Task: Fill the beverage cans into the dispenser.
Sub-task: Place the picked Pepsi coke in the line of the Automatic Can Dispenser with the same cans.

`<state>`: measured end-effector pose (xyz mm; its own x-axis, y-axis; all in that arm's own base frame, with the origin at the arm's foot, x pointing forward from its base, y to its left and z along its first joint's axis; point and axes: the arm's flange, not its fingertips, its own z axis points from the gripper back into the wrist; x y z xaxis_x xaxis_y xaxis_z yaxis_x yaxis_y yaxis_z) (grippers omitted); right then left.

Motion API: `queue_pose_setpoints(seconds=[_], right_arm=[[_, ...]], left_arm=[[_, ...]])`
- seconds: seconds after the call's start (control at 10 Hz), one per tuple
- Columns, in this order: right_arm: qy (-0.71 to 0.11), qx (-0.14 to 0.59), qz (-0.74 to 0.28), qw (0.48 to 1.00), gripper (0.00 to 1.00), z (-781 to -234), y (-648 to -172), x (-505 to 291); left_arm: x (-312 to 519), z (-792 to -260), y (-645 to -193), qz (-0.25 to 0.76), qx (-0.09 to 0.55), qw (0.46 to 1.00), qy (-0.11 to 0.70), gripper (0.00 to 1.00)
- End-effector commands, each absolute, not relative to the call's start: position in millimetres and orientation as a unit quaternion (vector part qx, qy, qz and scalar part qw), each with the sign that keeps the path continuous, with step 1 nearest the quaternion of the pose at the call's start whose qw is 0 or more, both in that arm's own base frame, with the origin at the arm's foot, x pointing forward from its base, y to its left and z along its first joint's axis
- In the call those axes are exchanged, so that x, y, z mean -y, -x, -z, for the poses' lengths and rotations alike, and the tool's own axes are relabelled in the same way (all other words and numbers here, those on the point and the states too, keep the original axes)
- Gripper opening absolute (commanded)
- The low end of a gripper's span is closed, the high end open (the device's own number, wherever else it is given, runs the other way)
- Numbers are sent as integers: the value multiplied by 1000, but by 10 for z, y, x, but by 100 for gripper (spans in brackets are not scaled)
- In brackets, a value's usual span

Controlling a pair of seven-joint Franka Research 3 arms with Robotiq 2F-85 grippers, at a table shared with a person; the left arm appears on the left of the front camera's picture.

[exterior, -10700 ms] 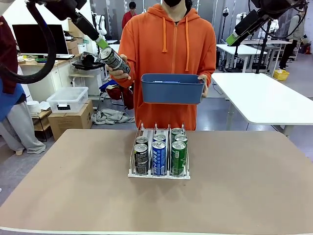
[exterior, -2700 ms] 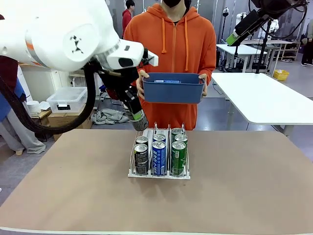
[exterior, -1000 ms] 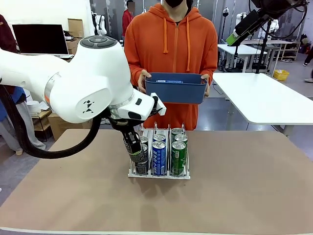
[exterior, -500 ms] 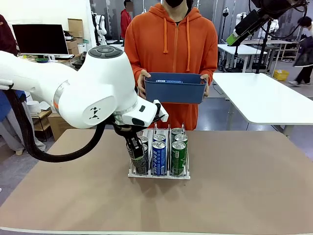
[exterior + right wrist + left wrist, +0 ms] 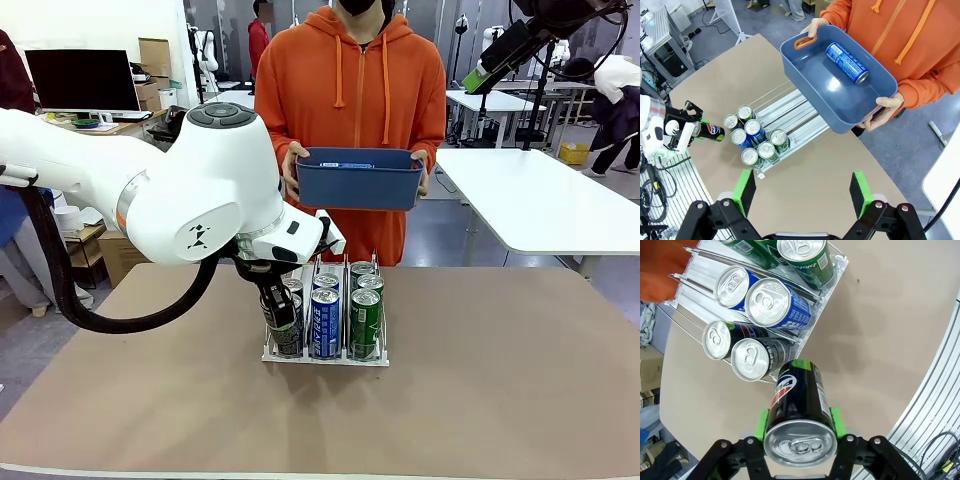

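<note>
Seven cans [image 5: 325, 322] stand in the dispenser [image 5: 330, 359] on the table, the left gripper [image 5: 798, 423] clamps a dark can [image 5: 797, 395] just beside its left lane, the right gripper [image 5: 802, 192] is wide open and empty, and one blue can [image 5: 846, 62] lies in the bin [image 5: 827, 90].

Left claw [image 5: 799, 423] clamped, low over table – right claw [image 5: 802, 192] spread wide.

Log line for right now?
left gripper: shut on black can, by dispenser front | right gripper: open | blue bin: one blue can, held by person
</note>
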<state>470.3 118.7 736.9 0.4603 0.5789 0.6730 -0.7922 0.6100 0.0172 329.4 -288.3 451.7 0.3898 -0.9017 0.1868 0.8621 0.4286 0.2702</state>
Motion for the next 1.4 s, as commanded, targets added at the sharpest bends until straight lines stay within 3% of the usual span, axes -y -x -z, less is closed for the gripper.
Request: queue_pose_setpoints(seconds=[0.0,1.3], right_arm=[[-165,319,-410,838,100,-7365,-4705,-1184],[-165,319,-410,838,100,-7365,-4705,-1184]], left_arm=[[2924,-4489,-3333,526,161,831,-77,58],[2889,-4340,-3961,525,161,832,-78,58]])
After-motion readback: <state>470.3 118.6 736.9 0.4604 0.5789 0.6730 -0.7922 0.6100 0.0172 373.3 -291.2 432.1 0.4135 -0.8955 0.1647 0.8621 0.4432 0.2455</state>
